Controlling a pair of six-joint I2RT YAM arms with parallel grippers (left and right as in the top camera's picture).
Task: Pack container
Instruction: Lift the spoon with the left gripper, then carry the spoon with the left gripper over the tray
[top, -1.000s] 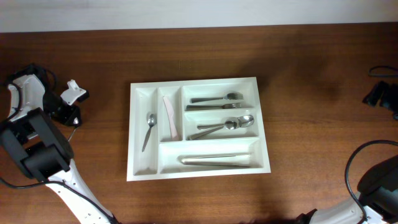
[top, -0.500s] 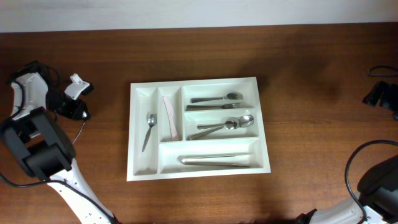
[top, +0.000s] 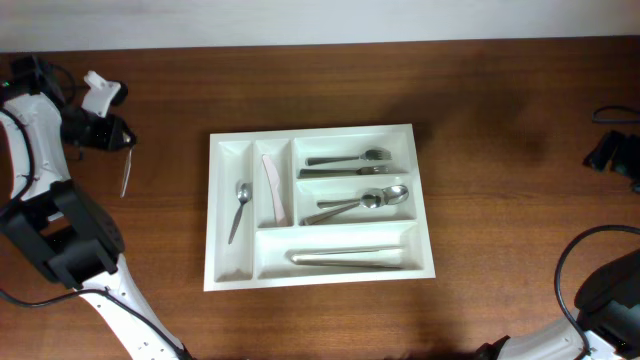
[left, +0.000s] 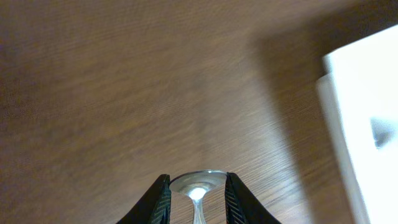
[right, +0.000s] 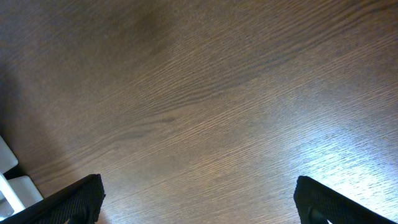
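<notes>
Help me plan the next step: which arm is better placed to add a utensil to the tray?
Left. The left gripper holds a spoon near the container; the right gripper is open, empty and farther away.

Held utensil (left: 198, 184), prob. a spoon, cut off at btm edge.

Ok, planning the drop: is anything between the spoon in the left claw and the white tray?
Nothing visible does. Only bare table lies between the left claw, shut on the spoon, and the container.
</notes>
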